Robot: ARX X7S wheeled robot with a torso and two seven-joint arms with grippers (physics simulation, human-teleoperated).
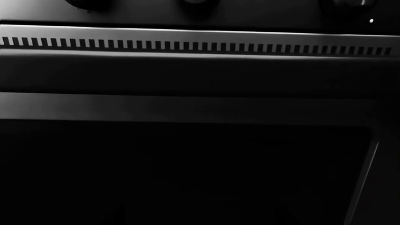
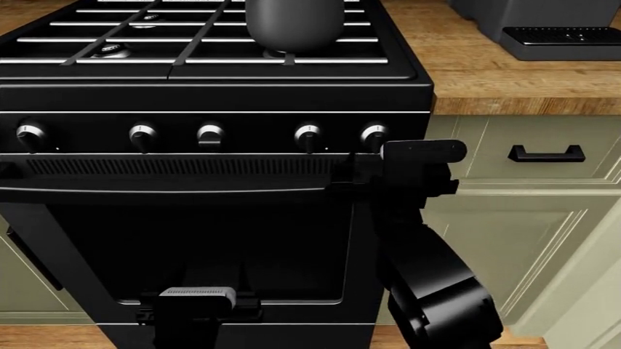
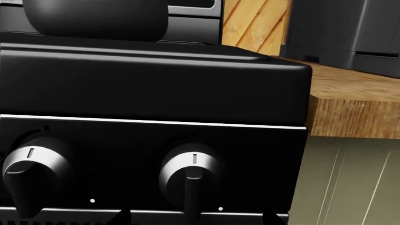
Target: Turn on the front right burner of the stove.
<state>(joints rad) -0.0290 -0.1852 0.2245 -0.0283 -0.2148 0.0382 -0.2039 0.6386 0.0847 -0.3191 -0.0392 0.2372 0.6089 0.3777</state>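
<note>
The stove is a glossy black range with silver-grey grates and a row of chrome-tipped knobs. A dark grey pot stands over the front right burner, so only a sliver of the burner shows. My right gripper is just in front of and below the rightmost knob. In the right wrist view it is open, and its dark fingertips stand either side of that knob without touching it. My left arm is low by the oven door, and its fingers are hidden.
A wooden counter lies right of the stove, with a black coffee machine on it. Pale green cabinet drawers with a black handle are below it. Another knob sits left of the rightmost one.
</note>
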